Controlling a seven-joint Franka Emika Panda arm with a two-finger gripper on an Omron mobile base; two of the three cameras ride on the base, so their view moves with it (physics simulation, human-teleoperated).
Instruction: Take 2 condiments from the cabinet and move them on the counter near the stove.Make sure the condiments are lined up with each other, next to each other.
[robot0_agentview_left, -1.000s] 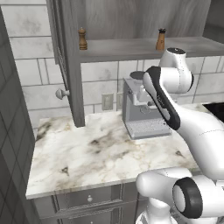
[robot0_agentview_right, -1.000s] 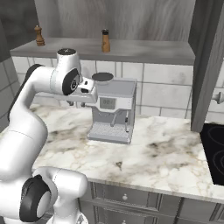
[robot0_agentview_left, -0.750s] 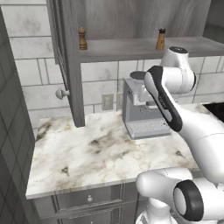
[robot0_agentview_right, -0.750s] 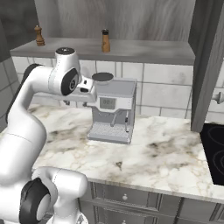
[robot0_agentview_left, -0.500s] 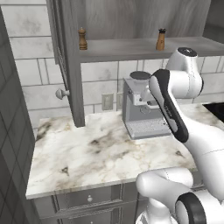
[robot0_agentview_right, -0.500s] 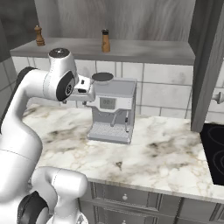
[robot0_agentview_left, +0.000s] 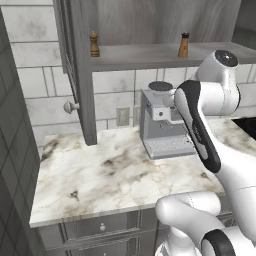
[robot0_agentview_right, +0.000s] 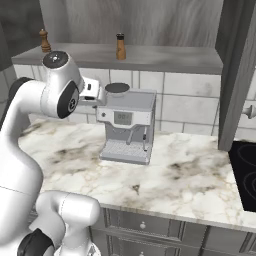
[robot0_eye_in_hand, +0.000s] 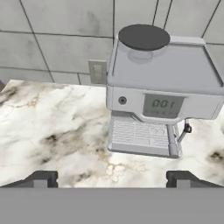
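Both condiments stand on the cabinet shelf (robot0_agentview_left: 150, 52) (robot0_agentview_right: 165, 56). The dark brown shaker (robot0_agentview_left: 93, 44) (robot0_agentview_right: 45, 41) is at the left, the lighter black-capped one (robot0_agentview_left: 184, 45) (robot0_agentview_right: 120, 47) further right. My gripper (robot0_eye_in_hand: 112, 179) is open, its dark fingertips (robot0_eye_in_hand: 43, 178) wide apart with nothing between them. It hovers well below the shelf, above the marble counter (robot0_agentview_left: 100, 175) (robot0_agentview_right: 190, 185) (robot0_eye_in_hand: 48, 140), and faces the espresso machine. The black stove (robot0_agentview_right: 245, 172) (robot0_agentview_left: 248, 123) lies at the counter's right end.
A boxy silver espresso machine (robot0_agentview_left: 162, 127) (robot0_agentview_right: 127, 127) (robot0_eye_in_hand: 162, 96) stands on the counter under the shelf. The open cabinet door (robot0_agentview_left: 75, 70) with its round knob (robot0_agentview_left: 70, 106) hangs at the left. Another door (robot0_agentview_right: 232, 75) hangs beside the stove. A wall outlet (robot0_eye_in_hand: 97, 72) sits behind the machine.
The arm's elbow has sunk lower in view and swung a little outward, away from the machine. Both shakers have stayed put on the shelf.
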